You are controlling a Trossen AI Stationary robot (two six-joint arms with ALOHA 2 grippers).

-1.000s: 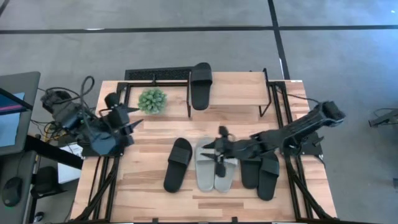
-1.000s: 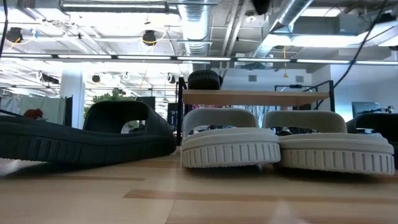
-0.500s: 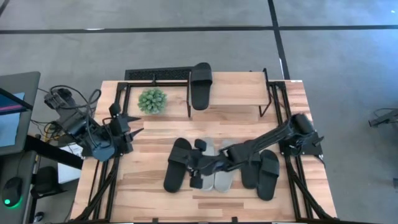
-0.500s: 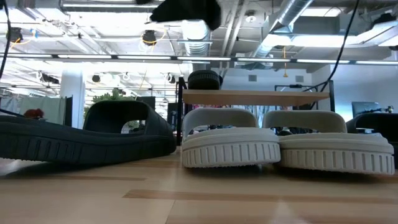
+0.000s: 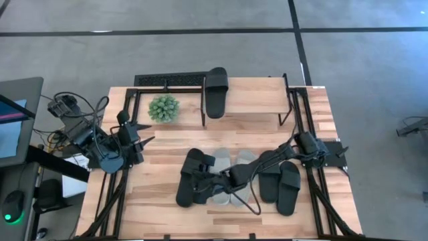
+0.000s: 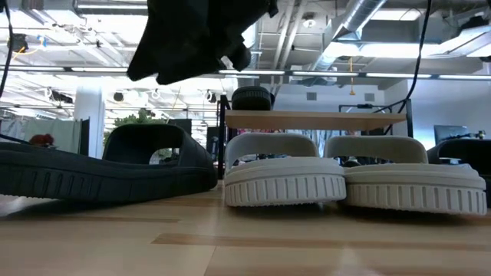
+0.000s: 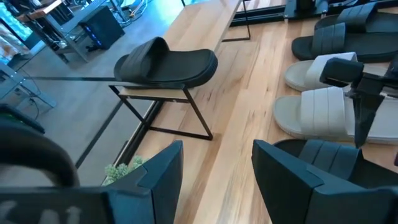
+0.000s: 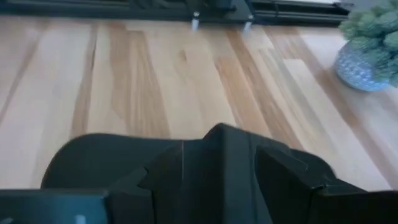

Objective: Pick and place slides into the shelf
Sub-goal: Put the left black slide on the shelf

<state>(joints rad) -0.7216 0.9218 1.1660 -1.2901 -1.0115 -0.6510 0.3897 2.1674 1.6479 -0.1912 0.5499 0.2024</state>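
You are looking at a shelf point(image 5: 257, 100) carrying only one black slide point(image 5: 215, 92); five are lying on the table. Your right gripper point(image 5: 202, 179) is hovering over the black slide point(image 5: 189, 175) beside the grey pair, jaws unreadable. Your left gripper point(image 5: 138, 134) is waiting, jaws apart.

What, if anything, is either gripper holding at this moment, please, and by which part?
Nothing is held: the right gripper hovers over the black slide beside the grey pair; the left gripper waits empty.
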